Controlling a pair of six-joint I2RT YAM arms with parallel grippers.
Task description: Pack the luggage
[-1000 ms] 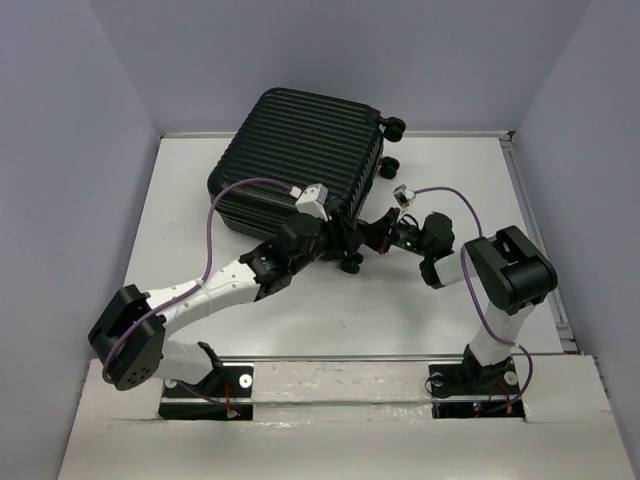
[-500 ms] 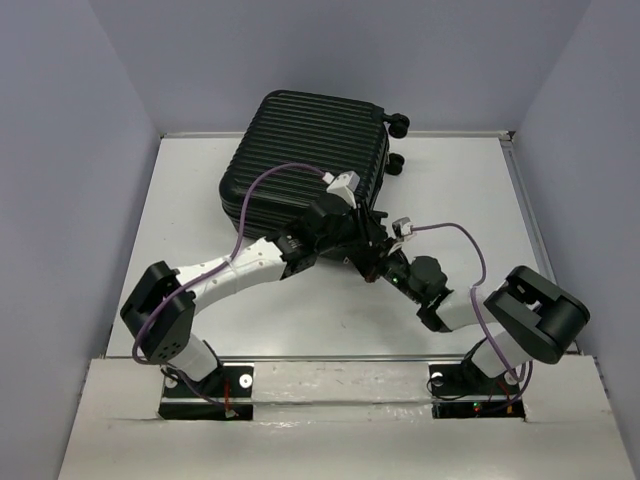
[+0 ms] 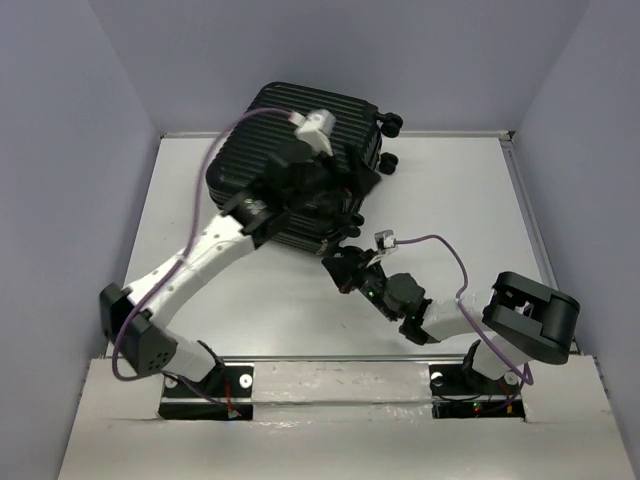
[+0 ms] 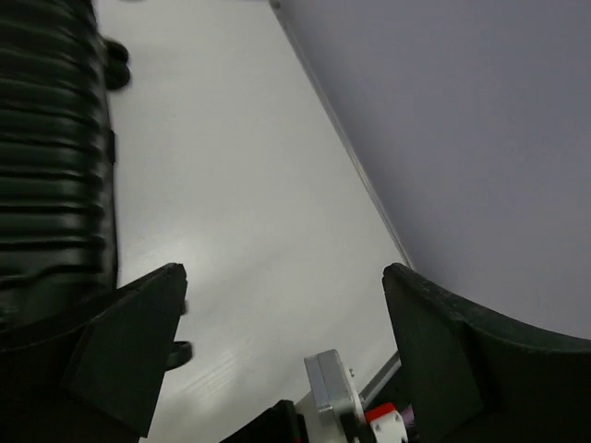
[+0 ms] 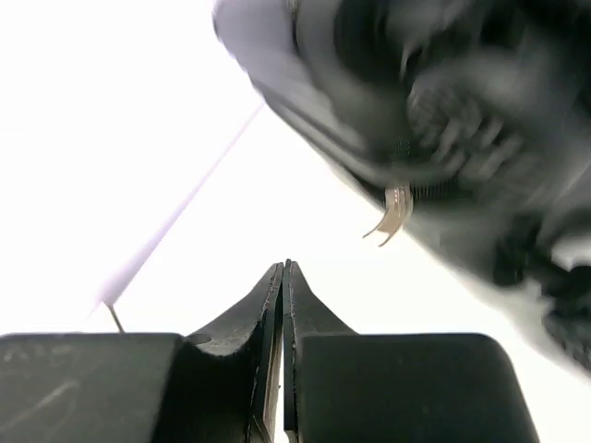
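A large black hard-shell suitcase (image 3: 355,115) with ribbed grooves and rounded corners is seen lying flat, ribbed face up and apparently closed, at 12 o'clock on the white table (image 3: 450,200), slightly toward 11. Its small black wheels (image 3: 393,125) are turned toward 3 o'clock.

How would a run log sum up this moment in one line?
luggage: looks closed, on table | left claw: open, empty, above luggage | right claw: shut, empty, near luggage
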